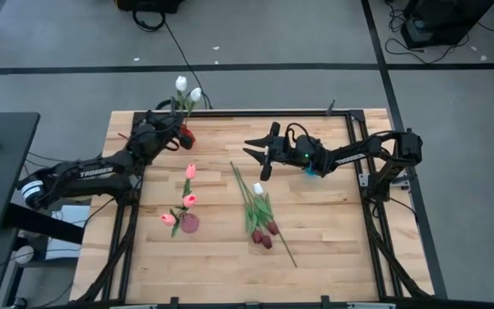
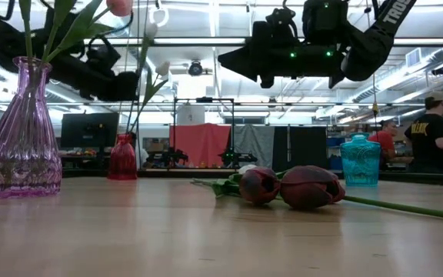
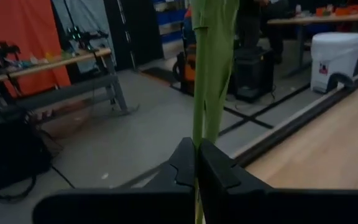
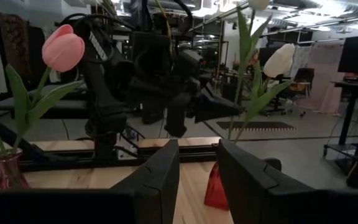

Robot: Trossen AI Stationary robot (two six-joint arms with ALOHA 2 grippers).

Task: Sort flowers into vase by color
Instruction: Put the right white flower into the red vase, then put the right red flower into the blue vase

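A red vase (image 1: 186, 136) stands near the table's far-left part with two white tulips (image 1: 181, 83) rising from it. My left gripper (image 1: 175, 129) is right beside that vase, shut on a green stem (image 3: 205, 74). A pink vase (image 1: 189, 222) toward the near side holds three pink tulips (image 1: 190, 170). A loose bunch lies flat mid-table: one white tulip (image 1: 258, 189) and three maroon ones (image 1: 267, 242), their heads also in the low view (image 2: 310, 187). My right gripper (image 1: 260, 151) hovers open above the table's far middle, pointing left, holding nothing. My left gripper pinches a green tulip stem (image 3: 198, 144) between its two fingers, coming roughly level from the table's left. The stem stands upright across the fingers and rises above them with its leaf. Its lower part shows as a thin line between the fingers (image 3: 219, 168).
A teal vase (image 2: 360, 160) stands under my right arm near the table's far right (image 1: 313, 171). Bare wood lies along the near edge (image 1: 230, 275) and right of the loose bunch. People stand in the room beyond the table (image 2: 433, 138).
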